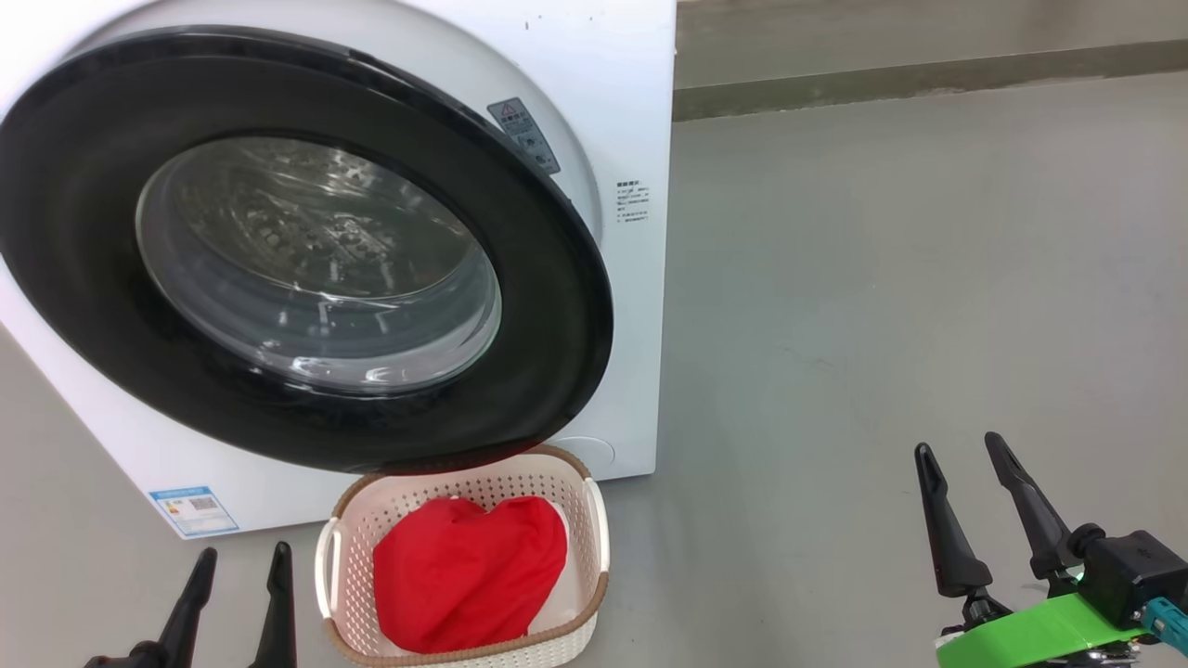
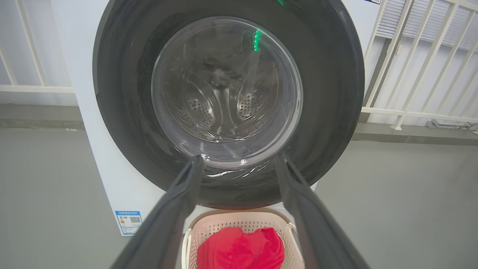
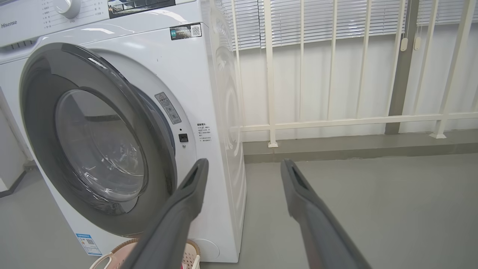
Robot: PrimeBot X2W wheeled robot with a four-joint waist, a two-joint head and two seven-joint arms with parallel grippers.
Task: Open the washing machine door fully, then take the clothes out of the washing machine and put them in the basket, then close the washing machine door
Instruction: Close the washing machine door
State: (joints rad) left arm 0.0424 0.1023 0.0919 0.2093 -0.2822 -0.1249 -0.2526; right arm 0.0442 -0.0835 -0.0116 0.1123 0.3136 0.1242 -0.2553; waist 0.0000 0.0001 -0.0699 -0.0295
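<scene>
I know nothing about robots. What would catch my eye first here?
The big round washing machine door, glossy black around bulging glass, dominates the head view's upper left, slightly ajar. Just below it, bright red clothes fill a cream basket on the floor. The left tool and right tool point up from the bottom corners, open and empty.

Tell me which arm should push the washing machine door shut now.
Right, probably. The open left gripper faces the ajar washing machine door squarely, fingers framing its glass. But the right gripper sits on the side of the door's free edge, pointing past the washing machine's corner at floor. The clothes already lie in the basket.
</scene>
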